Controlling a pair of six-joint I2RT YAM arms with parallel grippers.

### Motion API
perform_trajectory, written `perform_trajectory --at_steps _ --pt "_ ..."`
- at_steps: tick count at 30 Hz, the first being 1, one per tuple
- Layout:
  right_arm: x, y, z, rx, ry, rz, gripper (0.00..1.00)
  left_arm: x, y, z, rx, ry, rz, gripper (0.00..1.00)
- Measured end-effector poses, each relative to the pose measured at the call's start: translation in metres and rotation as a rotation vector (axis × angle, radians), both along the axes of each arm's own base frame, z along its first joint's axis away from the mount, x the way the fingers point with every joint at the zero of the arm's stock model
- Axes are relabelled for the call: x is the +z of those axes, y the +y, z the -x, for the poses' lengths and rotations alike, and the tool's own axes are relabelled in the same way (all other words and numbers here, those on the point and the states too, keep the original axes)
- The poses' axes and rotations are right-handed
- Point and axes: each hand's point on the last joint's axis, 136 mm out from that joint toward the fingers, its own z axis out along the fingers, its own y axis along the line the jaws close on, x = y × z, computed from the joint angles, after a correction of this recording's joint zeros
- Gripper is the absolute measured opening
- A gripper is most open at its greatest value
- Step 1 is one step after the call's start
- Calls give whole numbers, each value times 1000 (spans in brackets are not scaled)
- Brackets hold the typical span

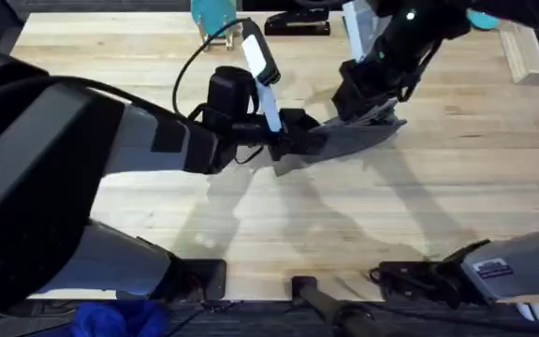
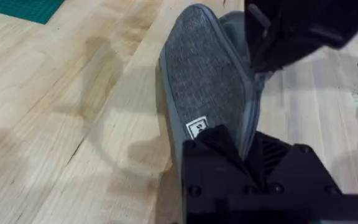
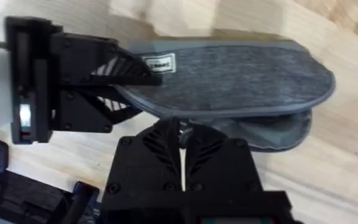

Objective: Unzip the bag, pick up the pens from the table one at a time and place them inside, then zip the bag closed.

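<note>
The grey-blue bag (image 1: 358, 139) lies slightly lifted on the table (image 1: 363, 215), past its middle. My left gripper (image 1: 293, 140) is shut on the bag's end by the white label (image 2: 197, 128); in the left wrist view the left gripper (image 2: 238, 146) clamps the fabric. My right gripper (image 1: 368, 108) sits on the bag's long edge. Seen from the right wrist, the right gripper (image 3: 181, 134) is shut on a small metal zipper pull, and the bag (image 3: 241, 74) gapes a little along that edge. The pens are out of view.
A black stapler (image 1: 298, 23) and a teal object (image 1: 215, 11) stand at the far edge. A light wooden box (image 1: 531, 51) is at the far right. A corner of a green plate (image 2: 23, 7) lies near the bag.
</note>
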Motion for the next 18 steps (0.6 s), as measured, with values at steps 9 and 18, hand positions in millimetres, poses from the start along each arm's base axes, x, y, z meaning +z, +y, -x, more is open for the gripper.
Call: perform_trajectory --at_steps 9,18 --pt "0 -24 -8 -74 11 5 36 0 0 0 0 3 -1 41" --pt "0 -50 -17 -166 18 -8 36 0 -1 0 -1 -1 0 41"
